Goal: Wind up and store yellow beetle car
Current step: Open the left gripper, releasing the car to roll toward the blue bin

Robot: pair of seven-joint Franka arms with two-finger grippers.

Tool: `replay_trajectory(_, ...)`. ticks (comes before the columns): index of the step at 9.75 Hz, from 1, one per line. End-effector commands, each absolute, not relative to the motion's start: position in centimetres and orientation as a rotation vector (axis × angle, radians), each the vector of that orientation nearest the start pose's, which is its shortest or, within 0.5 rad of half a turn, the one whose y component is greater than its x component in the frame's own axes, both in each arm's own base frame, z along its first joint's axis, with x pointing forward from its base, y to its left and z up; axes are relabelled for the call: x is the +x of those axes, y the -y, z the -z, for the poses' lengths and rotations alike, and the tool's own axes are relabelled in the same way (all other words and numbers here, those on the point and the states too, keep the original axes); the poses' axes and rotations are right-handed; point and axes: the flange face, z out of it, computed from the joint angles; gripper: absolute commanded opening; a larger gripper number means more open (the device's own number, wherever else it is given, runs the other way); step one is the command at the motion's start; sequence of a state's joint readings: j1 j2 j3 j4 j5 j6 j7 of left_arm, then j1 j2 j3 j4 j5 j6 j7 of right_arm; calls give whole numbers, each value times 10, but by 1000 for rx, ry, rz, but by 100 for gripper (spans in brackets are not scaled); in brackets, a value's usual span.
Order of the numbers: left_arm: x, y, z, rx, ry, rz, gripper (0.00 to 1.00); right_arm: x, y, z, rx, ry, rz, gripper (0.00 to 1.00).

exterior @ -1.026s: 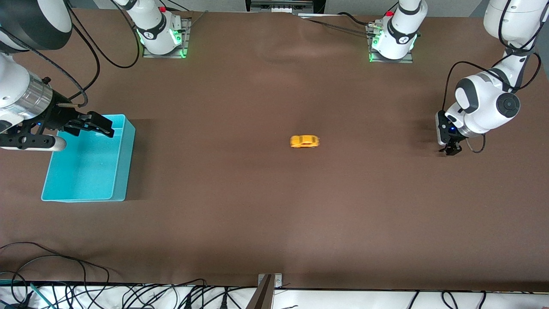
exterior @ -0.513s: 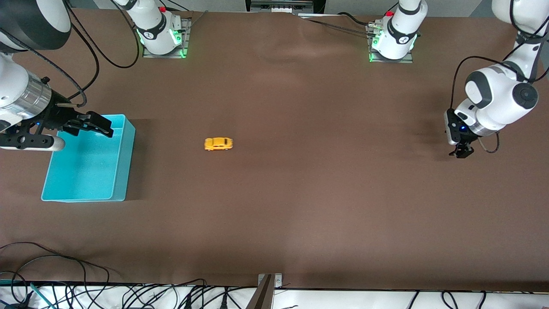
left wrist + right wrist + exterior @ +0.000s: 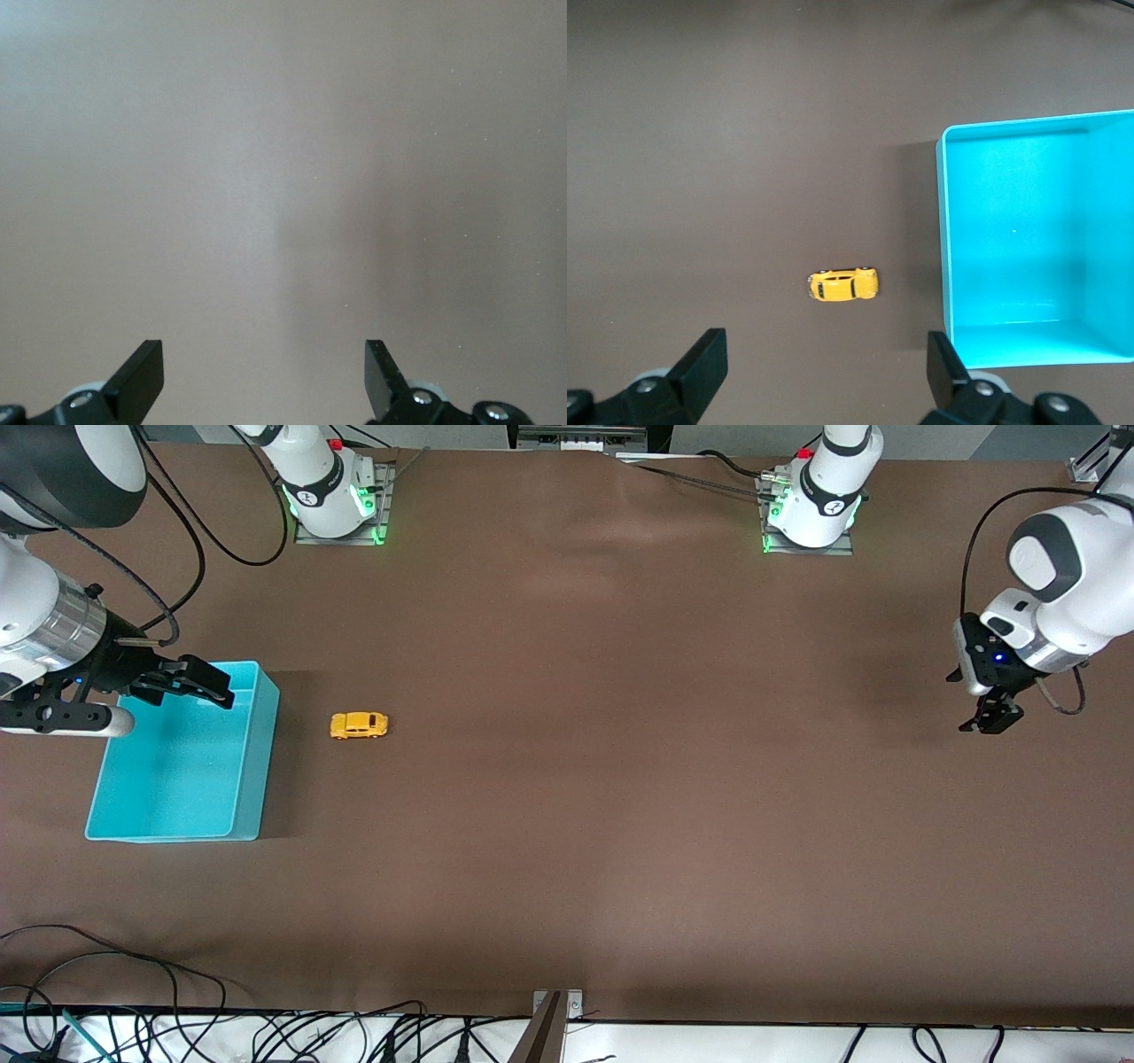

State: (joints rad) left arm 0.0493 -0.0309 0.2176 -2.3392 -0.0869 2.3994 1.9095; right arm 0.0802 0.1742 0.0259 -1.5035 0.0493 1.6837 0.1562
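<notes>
Below my right gripper (image 3: 824,376): bare brown tabletop (image 3: 620,824), with the yellow beetle car (image 3: 842,285) just ahead of my fingertips and the turquoise bin (image 3: 948,257) beside it.
Car: on its wheels on the tabletop, close to the bin's wall but apart from it, outside the bin, untouched by either gripper.
Right gripper: I hang over the bin's edge at my end of the tabletop, fingers spread wide, nothing between them.
Left gripper (image 3: 992,719): hanging over bare tabletop at its own end, well apart from the car, fingers spread and empty; that arm is lifting and drawing back.
Step in hand: by my reckoning the storing part, so the pick-up falls to me, since the car sits near my gripper.
Approach: centre over the rounded roof, then turn so my fingers close across the narrow sides, not nose to tail.
Descent: come straight down; a nudge from one fingertip would likely set those small wheels rolling.
Grip: low on the body and gentle, because the shell is tiny and curved and could squirt out.
Watch-out: the bin wall stands close, so I must keep my outer finger off it.
Drop: lift clear of the rim, move over the bin's open floor, release low.
</notes>
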Motion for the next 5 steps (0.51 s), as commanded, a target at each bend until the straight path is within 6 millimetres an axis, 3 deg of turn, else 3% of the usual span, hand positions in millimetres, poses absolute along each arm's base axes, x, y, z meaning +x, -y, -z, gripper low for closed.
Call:
replay_trajectory(1,517,-117,-414,-2149,-2238,220,100,611,-72,-565,-3067,-87,-13,100)
replay_trajectory(3,532,-106,-453,-2272,-2143,209,100,613,-79,-557,-3069,-55,-31,100)
replay_trajectory(5,538,-104,-498,-2515,-1939,172,100,618,-92,-528,-3071,76,-106,100)
